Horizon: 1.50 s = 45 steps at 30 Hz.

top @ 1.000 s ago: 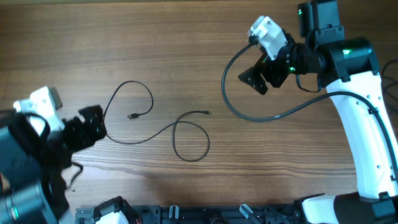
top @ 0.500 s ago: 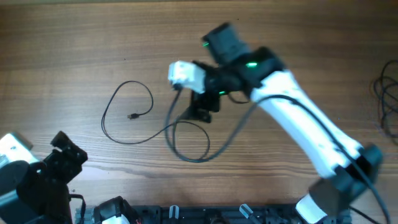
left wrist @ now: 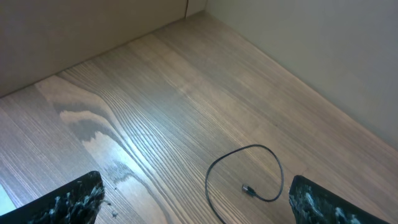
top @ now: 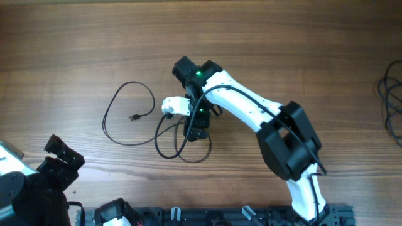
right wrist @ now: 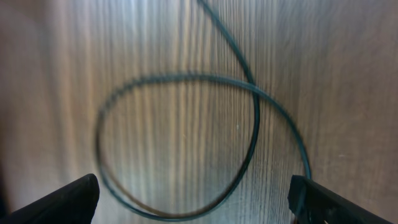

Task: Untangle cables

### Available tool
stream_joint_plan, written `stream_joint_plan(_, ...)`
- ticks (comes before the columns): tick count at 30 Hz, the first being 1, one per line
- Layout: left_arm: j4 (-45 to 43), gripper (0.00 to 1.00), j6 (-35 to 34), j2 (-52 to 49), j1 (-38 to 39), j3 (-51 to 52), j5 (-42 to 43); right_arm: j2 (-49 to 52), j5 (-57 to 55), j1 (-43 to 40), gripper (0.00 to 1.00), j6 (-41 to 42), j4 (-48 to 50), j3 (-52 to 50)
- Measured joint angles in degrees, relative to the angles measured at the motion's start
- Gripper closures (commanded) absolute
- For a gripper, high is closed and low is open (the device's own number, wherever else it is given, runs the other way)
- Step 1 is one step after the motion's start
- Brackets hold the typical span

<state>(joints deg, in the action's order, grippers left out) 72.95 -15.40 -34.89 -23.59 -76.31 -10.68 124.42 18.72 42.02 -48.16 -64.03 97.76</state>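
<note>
One thin black cable [top: 152, 100] lies on the wooden table in two loose loops, its plug tip [top: 133, 117] inside the left loop. My right gripper [top: 195, 130] hangs open just above the smaller right loop. In the right wrist view that loop [right wrist: 256, 118] fills the picture, crossing over itself, with my open right gripper [right wrist: 194, 205] at the bottom and nothing between the fingers. My left gripper [top: 63, 156] sits at the table's near left corner, away from the cable. It looks at the left loop [left wrist: 214, 171] and the plug tip [left wrist: 247, 188] past my open left gripper [left wrist: 196, 205].
More dark cords [top: 391, 100] lie at the table's right edge. A thicker black lead [top: 158, 138] from my right wrist camera droops beside the small loop. Black arm bases [top: 188, 216] line the near edge.
My right arm swung from the far right to the middle, over the small loop. My left gripper drew back from the left loop to the near left corner and opened slightly wider.
</note>
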Motion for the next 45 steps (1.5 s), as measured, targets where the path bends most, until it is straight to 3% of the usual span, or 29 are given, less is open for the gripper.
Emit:
stream_joint_plan(10, 0.1, 0.02, 0.0, 0.0, 0.0, 0.0, 0.6, 2.1, 2.9, 2.0, 0.07, -10.3, 3.0, -0.1)
stream_joint_plan(11, 0.1, 0.02, 0.0, 0.0, 0.0, 0.0, 1.0, 2.1, 3.3, 2.4, 0.15, -11.4, 3.1, -0.1)
stream_joint_plan(12, 0.1, 0.02, 0.0, 0.0, 0.0, 0.0, 1.2, 2.1, 3.5, 2.5, 0.3, -12.5, 3.3, -0.2)
stream_joint_plan(13, 0.2, 0.02, 0.0, 0.0, 0.0, 0.0, 1.6, 2.1, 3.7, 2.6, 0.36, -13.3, 3.6, -0.4)
stream_joint_plan(15, 0.2, 0.02, 0.0, 0.0, 0.0, 0.0, 1.7, 2.1, 4.0, 2.6, 0.36, -15.2, 3.9, -1.3)
stream_joint_plan(21, 0.2, 0.02, 0.0, 0.0, 0.0, 0.0, 2.0, 2.1, 4.6, 2.6, 0.08, -16.4, 12.0, -4.8)
stream_joint_plan(25, 0.2, 0.02, 0.0, 0.0, 0.0, 0.0, 2.0, 2.1, 4.8, 2.6, 0.09, -13.3, 21.2, -7.1)
stream_joint_plan(30, 0.2, 0.03, 0.0, 0.0, 0.0, 0.0, 2.0, 2.1, 5.2, 2.6, 0.25, -8.0, 26.5, -8.2)
stream_joint_plan(33, 0.2, 0.02, 0.0, 0.0, 0.0, 0.0, 2.0, 2.1, 5.3, 2.6, 0.68, -6.5, 26.8, -8.2)
stream_joint_plan(34, 0.2, 0.02, 0.0, 0.0, 0.0, 0.0, 2.0, 2.1, 5.3, 2.6, 0.77, -6.3, 26.9, -8.2)
stream_joint_plan(38, 0.2, 0.02, 0.0, 0.0, 0.0, 0.0, 2.0, 2.1, 6.1, 2.6, 0.89, -5.6, 26.9, -8.5)
stream_joint_plan(39, 0.2, 0.02, 0.0, 0.0, 0.0, 0.0, 2.0, 2.1, 6.6, 2.6, 0.88, -5.5, 27.0, -8.6)
stream_joint_plan(41, 0.2, 0.02, 0.0, 0.0, 0.0, 0.0, 2.0, 2.1, 7.3, 2.6, 0.61, -5.5, 27.2, -9.0)
stream_joint_plan(42, 0.2, 0.02, 0.0, 0.0, 0.0, 0.0, 2.0, 2.1, 7.9, 2.6, 0.25, -5.5, 27.3, -9.4)
stream_joint_plan(44, 0.2, 0.02, 0.0, 0.0, 0.0, 0.0, 2.0, 2.1, 8.7, 2.6, 0.12, -4.7, 27.6, -10.1)
stream_joint_plan(45, 0.2, 0.02, 0.0, 0.0, 0.0, 0.0, 2.0, 2.1, 9.0, 2.6, 0.11, -4.5, 28.0, -10.1)
